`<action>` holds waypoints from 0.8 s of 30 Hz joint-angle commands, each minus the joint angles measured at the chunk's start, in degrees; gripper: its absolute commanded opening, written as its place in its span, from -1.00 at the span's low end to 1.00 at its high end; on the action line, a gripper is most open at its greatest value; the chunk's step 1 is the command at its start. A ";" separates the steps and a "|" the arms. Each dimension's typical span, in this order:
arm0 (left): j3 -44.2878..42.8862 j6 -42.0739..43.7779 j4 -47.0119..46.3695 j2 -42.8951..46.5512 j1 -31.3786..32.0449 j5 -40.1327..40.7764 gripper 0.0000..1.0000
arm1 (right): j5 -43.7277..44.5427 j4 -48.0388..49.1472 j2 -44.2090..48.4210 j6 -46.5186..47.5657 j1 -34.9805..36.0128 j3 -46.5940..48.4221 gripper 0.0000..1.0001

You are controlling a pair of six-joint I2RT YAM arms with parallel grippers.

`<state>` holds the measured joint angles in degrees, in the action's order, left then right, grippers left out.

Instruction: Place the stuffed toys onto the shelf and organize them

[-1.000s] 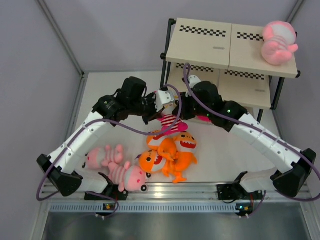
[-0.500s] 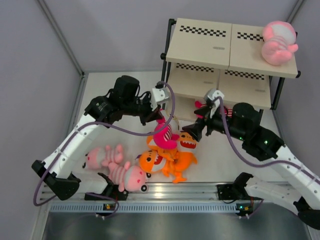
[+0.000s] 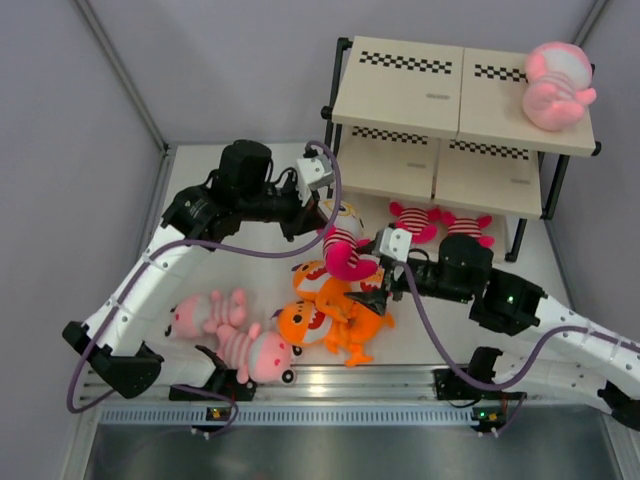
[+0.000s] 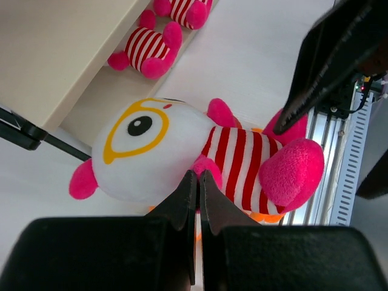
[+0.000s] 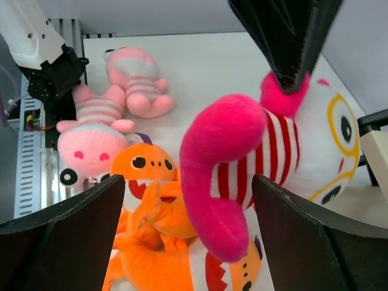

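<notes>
**Left arm.** Your left fingers [image 4: 197, 177] are pinched shut on a small arm of the magenta creature [image 3: 345, 252]. It hangs over the orange sharks [image 3: 335, 318] on the bench [image 3: 440, 325], near the shelf [image 3: 400, 90].

**Right arm.** Your right fingers [image 5: 188, 182] are spread wide and grip nothing, with the creature's foot between them.

**Shelf.** Two more magenta creatures [image 3: 412, 220] lie on its lowest board.

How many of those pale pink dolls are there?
3 pale pink dolls: one lies on the shelf's top board at its right end; two lie side by side at the table's near-left edge. Others may be hidden.
</notes>
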<state>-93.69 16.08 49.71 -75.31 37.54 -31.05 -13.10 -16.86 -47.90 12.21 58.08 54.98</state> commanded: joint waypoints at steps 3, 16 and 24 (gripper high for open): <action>-3.60 -2.45 -4.10 -0.54 -0.27 -1.38 -1.00 | 14.51 8.51 -0.26 6.68 6.25 -2.68 0.76; -3.34 -4.74 -4.01 -0.19 -0.36 -5.25 -1.00 | 23.03 14.58 -7.29 7.92 6.51 -1.81 0.58; 0.86 -1.23 -4.01 2.27 -0.45 3.33 -0.24 | 24.17 6.77 -7.21 8.36 6.51 0.12 -0.99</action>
<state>-95.04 13.63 48.93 -76.07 37.21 -32.27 9.63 -8.01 -55.53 20.08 63.86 52.34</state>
